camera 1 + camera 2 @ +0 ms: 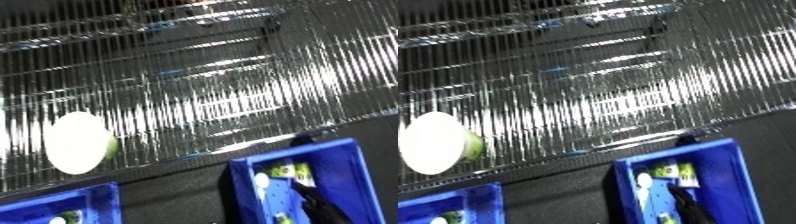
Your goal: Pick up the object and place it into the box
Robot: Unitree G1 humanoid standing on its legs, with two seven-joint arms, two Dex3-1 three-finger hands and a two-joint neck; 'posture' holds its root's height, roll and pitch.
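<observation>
Two blue bins sit along the near edge of a dark worktop (169,195), seen from above in a tilted view. The right bin (355,150) holds small items in white, pale blue and yellow-green, with a dark shape (320,205) lying among them; whether that shape is part of a hand cannot be told. The left bin (98,192) shows only its corner. No writing or label can be read on anything. Beyond the bins, a white oval object (78,142) with a green edge rests at left on a streaked, reflective surface (266,90). Neither hand is visible, so their fingers cannot be judged.
</observation>
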